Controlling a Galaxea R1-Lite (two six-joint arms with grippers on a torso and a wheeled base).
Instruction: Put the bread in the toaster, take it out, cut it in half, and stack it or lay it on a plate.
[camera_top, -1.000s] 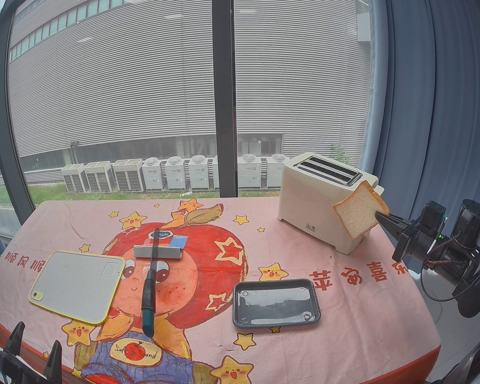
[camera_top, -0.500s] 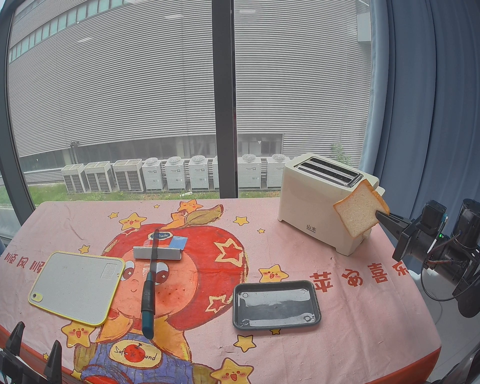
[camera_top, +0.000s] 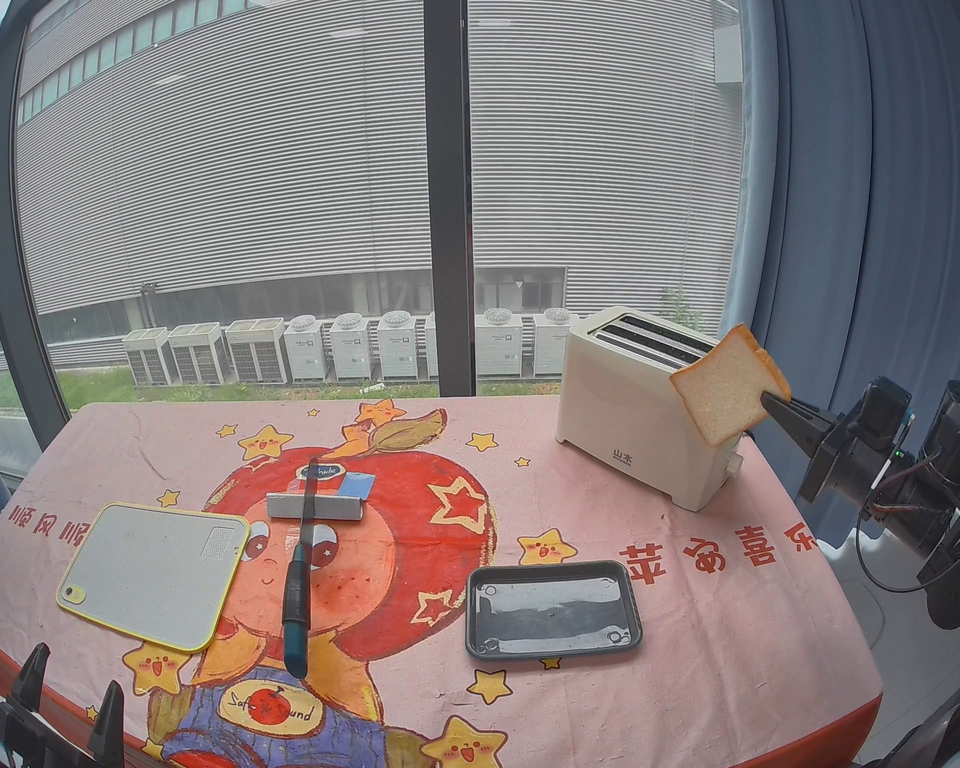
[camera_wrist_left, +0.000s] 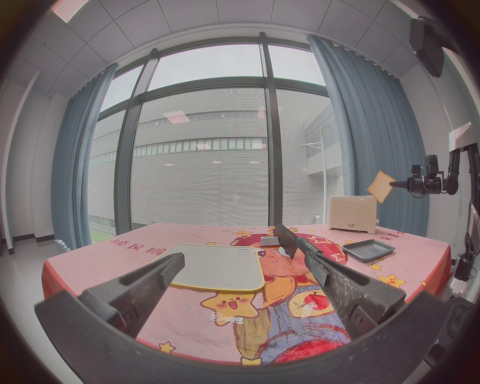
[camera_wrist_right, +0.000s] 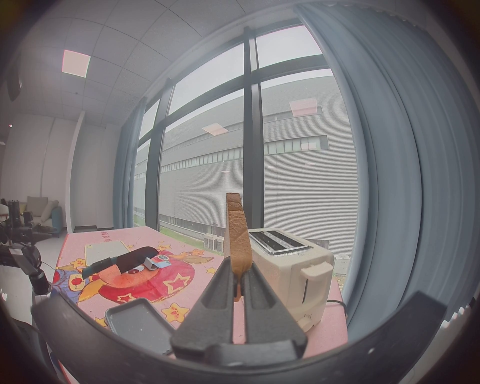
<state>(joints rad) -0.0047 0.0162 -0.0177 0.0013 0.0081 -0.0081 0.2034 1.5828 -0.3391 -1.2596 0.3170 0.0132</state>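
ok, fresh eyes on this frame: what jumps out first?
The slice of bread held in the air, pinched at its edge by the right gripper, just beside the top of the white toaster at the far right of the table. Then the knife propped across a small block mid-table, between the cutting board on the left and the black tray.

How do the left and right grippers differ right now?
The left gripper has its jaws open and empty; the right gripper has its jaws shut on the bread slice. The left gripper sits low at the near edge of the table, by the cutting board; the right gripper is raised beside the toaster, about level with its top. Both share the same dark two-jaw build.
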